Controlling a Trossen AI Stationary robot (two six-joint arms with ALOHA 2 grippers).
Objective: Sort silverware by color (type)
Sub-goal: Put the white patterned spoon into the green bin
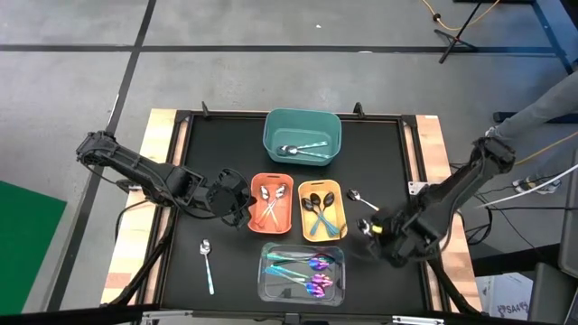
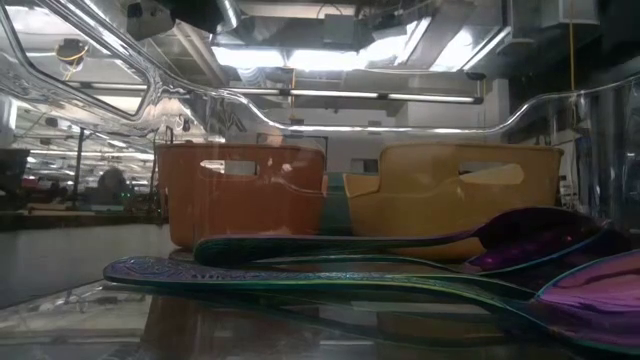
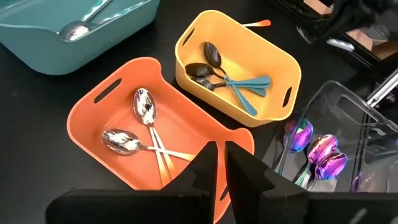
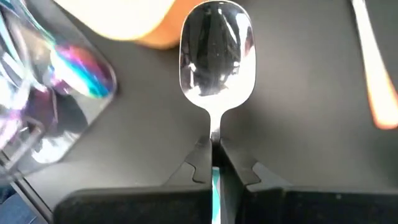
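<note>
Right end effector (image 4: 214,163) clamped on the neck of a teal-handled silver spoon (image 4: 216,59), just beside the yellow bin (image 1: 322,213) on the tabletop (image 1: 190,262). Light, stiff, slick metal; best pinched at the narrow neck. Left end effector (image 3: 219,163) together, empty, over the orange bin (image 3: 87,115) with orange-handled spoons (image 3: 146,112). Yellow bin holding black-headed spoons (image 3: 211,59); clear bin (image 1: 267,287), iridescent spoons (image 1: 316,264); teal bin (image 1: 302,119), plain silver spoons (image 1: 291,150).

The spoon (image 4: 216,59) was mirror-bright metal; the orange bin (image 3: 140,140) smooth matt plastic; the mat (image 1: 226,144) dull black.
</note>
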